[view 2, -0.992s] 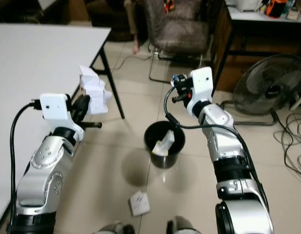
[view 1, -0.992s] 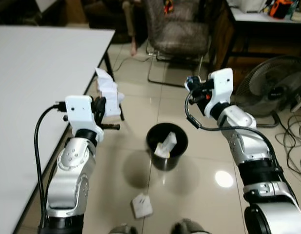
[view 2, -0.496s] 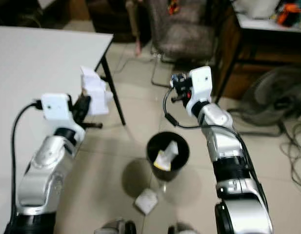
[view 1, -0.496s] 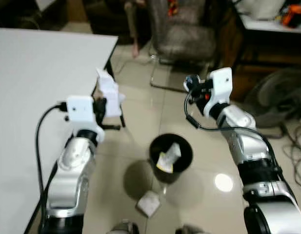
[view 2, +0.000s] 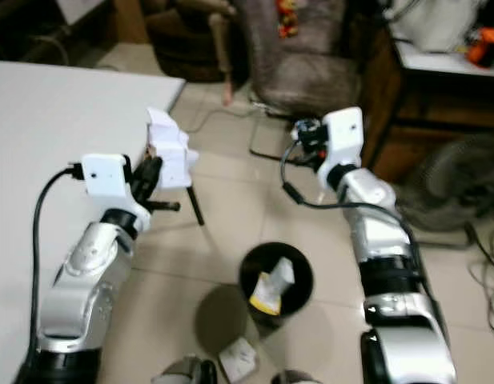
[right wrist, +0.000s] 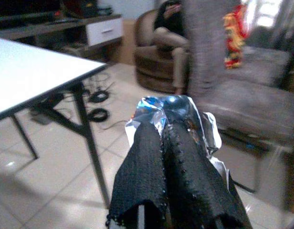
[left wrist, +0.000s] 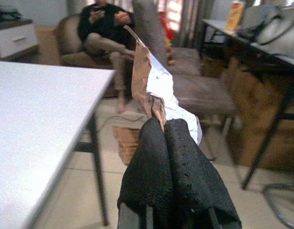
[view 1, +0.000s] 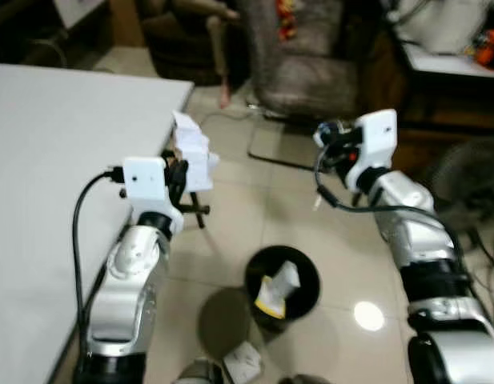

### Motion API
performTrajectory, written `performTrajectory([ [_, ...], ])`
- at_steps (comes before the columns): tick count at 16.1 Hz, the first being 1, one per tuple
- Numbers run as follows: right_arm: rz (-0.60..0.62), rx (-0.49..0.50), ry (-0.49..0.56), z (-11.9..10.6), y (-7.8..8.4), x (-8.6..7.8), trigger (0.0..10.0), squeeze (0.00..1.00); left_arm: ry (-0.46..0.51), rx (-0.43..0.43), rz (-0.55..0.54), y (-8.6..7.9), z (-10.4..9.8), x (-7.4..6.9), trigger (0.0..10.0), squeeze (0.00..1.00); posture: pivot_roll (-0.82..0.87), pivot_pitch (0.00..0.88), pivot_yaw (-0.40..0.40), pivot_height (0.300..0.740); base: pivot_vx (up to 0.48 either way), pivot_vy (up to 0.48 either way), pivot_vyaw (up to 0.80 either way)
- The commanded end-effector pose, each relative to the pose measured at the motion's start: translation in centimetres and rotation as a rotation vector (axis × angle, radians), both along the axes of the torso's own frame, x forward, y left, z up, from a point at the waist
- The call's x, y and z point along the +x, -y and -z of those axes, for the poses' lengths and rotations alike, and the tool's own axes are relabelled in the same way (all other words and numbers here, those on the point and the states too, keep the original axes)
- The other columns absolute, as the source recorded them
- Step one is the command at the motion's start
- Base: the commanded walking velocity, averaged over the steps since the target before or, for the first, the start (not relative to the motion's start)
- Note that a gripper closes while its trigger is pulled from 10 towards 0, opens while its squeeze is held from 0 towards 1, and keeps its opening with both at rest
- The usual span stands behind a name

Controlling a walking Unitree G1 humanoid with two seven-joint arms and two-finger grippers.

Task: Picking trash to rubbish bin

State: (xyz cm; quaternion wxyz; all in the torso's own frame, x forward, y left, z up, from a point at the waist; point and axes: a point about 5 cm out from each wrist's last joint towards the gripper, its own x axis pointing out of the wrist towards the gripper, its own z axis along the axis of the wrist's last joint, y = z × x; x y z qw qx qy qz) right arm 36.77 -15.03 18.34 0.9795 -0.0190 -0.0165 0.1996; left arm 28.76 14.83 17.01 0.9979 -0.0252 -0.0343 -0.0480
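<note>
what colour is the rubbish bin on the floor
Black rubbish bin, with pale trash inside; clearest in the left eye view.

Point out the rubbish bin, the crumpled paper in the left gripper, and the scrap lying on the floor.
rubbish bin [view 1: 309, 275]: left eye view, on its black rim.
crumpled paper [view 1: 192, 149]: left eye view, on its white middle.
scrap [view 1: 243, 362]: left eye view, on its middle.

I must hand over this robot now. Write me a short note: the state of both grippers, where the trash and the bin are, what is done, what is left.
Left gripper: shut on a crumpled white paper wrapper, raised beside the corner of the white table.
Right gripper: shut on a crumpled silver-blue foil wrapper, raised above the floor.
Round black rubbish bin: on the tiled floor between the arms, below both grippers, with trash already inside.
Small white paper scrap: on the floor near the bin.
Left: drop both held pieces into the bin, then collect the scrap.
</note>
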Motion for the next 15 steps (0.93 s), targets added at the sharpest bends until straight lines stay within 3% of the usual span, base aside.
performTrajectory([
  [1,0.005,-0.007,0.013,-0.4,0.4,0.0,10.0,0.0,0.006,-0.001,-0.012,-0.1,-0.2,0.0,0.0,0.0,-0.07,0.135,0.03,0.74,0.345,0.0,0.0],
  [8,0.023,-0.011,-0.006,0.0,0.5,-0.1,10.0,0.0,-0.001,-0.006,0.008,0.2,0.1,-0.2,0.0,0.0,-0.07,0.139,0.03,0.74,0.044,0.0,0.0],
  [13,0.129,-0.023,-0.121,3.2,-0.5,0.0,10.0,0.0,-0.081,0.011,-0.004,-0.4,2.5,-0.1,0.0,0.0,-0.07,0.144,0.035,0.74,0.0,0.0,0.0],
  [15,0.134,-0.019,-0.137,3.8,-1.0,-0.1,10.0,0.0,-0.106,0.009,-0.023,-0.9,3.2,-0.3,0.0,0.0,-0.07,0.144,0.035,0.74,0.0,0.0,-0.77],
])
